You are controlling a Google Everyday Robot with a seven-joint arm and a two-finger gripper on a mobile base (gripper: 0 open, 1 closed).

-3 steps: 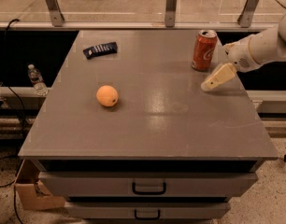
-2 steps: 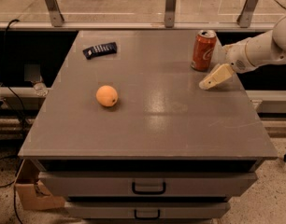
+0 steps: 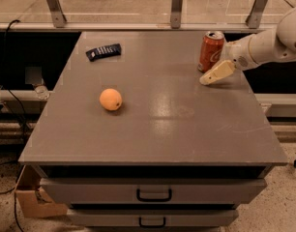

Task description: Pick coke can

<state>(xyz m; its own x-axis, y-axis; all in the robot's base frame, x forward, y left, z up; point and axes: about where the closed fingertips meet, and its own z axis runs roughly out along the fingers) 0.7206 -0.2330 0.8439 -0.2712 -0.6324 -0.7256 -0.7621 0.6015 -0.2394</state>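
Note:
The coke can (image 3: 211, 51), red-orange with white lettering and a silver top, stands upright near the far right edge of the grey table (image 3: 157, 129). My gripper (image 3: 212, 72) reaches in from the right on a white arm (image 3: 269, 45). It is open. One cream finger (image 3: 216, 73) slants down to the table just in front and to the right of the can, not pressed against it. The other finger is hidden behind the can.
A round orange fruit (image 3: 111, 99) lies left of the table's middle. A black snack bar lies at the far left. A glass rail with metal posts (image 3: 176, 6) runs behind the table. Drawers (image 3: 154, 193) sit under the front edge.

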